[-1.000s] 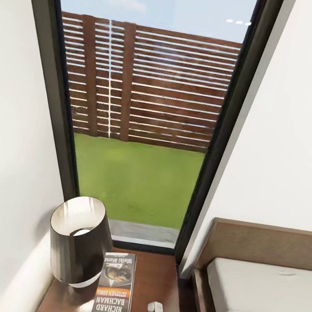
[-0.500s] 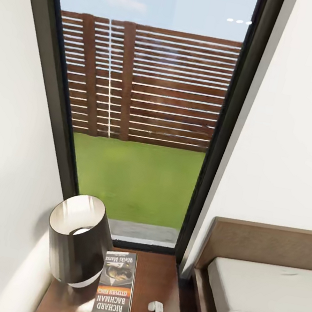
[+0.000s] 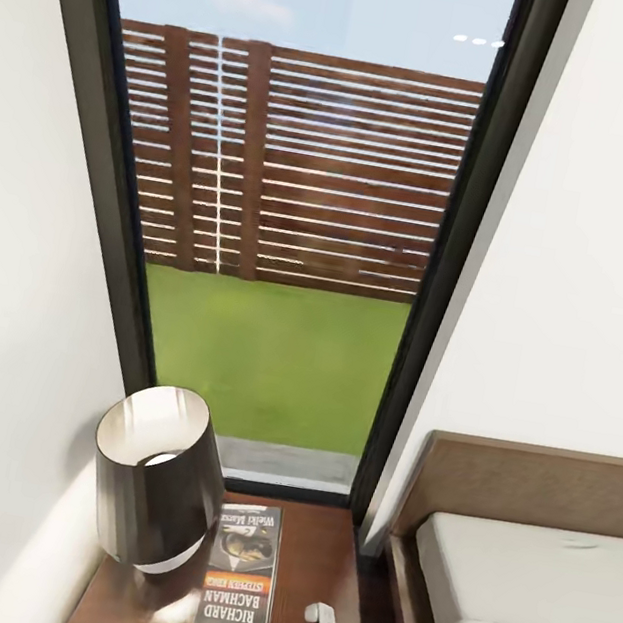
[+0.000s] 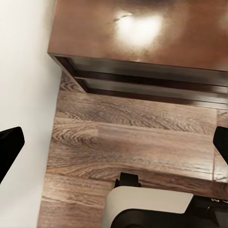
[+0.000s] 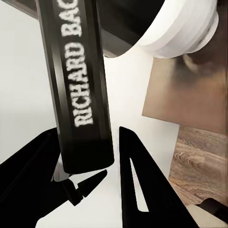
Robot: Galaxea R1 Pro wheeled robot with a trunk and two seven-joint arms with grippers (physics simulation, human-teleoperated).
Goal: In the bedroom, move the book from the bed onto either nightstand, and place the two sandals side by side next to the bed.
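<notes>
We see the book [image 3: 241,567] in the air above the glossy top of the nightstand [image 3: 316,556], just beside the dark lampshade [image 3: 156,473] and clear of its base. A small white part of our right gripper shows near the book's right side. The bed [image 3: 518,590] stands just right of the nightstand, to the right of the tall window [image 3: 287,216].

Our right gripper [image 5: 88,166] has its fingers spread to either side of the book's near end — whether the pads press it we cannot tell. Our left gripper [image 4: 114,147] hangs wide open over the plank floor [image 4: 133,137], in front of the nightstand.
</notes>
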